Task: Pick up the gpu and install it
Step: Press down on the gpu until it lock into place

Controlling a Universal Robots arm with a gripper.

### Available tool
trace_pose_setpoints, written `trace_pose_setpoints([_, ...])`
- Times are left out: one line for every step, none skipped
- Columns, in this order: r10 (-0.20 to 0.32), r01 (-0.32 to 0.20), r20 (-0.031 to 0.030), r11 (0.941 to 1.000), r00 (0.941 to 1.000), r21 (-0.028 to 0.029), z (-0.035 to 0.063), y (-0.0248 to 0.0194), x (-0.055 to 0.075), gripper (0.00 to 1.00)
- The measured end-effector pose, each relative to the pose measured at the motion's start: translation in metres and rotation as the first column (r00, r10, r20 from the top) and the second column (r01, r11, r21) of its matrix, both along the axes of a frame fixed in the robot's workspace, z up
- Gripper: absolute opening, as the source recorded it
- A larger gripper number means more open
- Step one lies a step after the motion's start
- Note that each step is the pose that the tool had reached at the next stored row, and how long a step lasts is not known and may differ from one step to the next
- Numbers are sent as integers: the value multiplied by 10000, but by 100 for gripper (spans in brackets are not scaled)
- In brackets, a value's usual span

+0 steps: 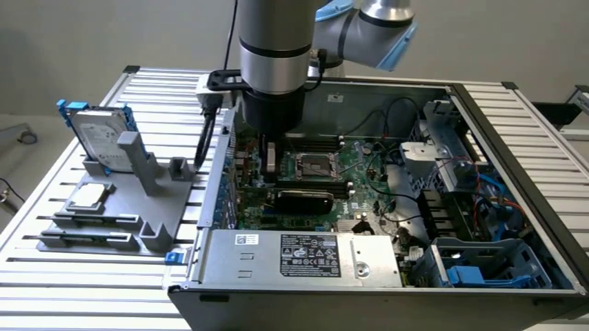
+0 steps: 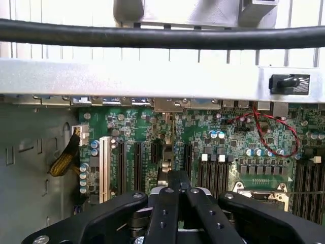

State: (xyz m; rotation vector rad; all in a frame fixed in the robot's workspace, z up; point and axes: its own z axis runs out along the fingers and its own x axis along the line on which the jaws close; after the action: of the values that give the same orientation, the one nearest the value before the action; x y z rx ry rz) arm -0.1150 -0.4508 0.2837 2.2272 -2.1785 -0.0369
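Note:
My gripper (image 1: 270, 172) reaches down into the open computer case, just beside the processor socket (image 1: 311, 165). In the wrist view its black fingers (image 2: 167, 203) meet at the tips, so the gripper (image 2: 177, 175) is shut, and I see nothing between them. Under the tips lie the black expansion slots (image 2: 137, 165) of the green motherboard. The gpu (image 1: 301, 201) shows as a black rounded cooler on a green card. It lies across the slot area, a little nearer the exterior view's bottom than the gripper and apart from it.
A grey holder (image 1: 147, 234) at the exterior view's left carries a silver hard drive with blue rails (image 1: 96, 134) and a small silver chip (image 1: 90, 196). The power supply (image 1: 299, 255) and a blue drive cage (image 1: 483, 265) fill the case's near side. A black cable (image 2: 162, 35) crosses above the case's rear wall (image 2: 152, 79).

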Motion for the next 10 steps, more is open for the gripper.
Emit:
trace_pose_setpoints([0, 0, -72, 10000, 10000, -16, 0, 0, -11, 11])
trace_pose_setpoints([0, 0, -141, 10000, 9999, -38, 0, 0, -21, 11])
trace_pose_setpoints([-1, -1, -206, 10000, 9998, -64, 0, 0, -31, 11])
trace_pose_setpoints([-1, -1, -274, 10000, 9996, -95, 0, 0, -39, 11])
trace_pose_setpoints([-2, -2, -340, 9999, 9994, -127, 0, 0, -47, 11])
trace_pose_setpoints([-3, -4, -402, 9999, 9992, -162, 0, 0, -53, 11])
trace_pose_setpoints([-5, -4, -448, 9998, 9990, -197, 0, 0, -58, 11])
trace_pose_setpoints([-7, -4, -479, 9997, 9989, -229, 0, 0, -62, 11])
trace_pose_setpoints([-9, -4, -505, 9997, 9987, -259, 0, 0, -67, 11])
trace_pose_setpoints([-10, -5, -530, 9996, 9986, -288, 1, 0, -72, 11])
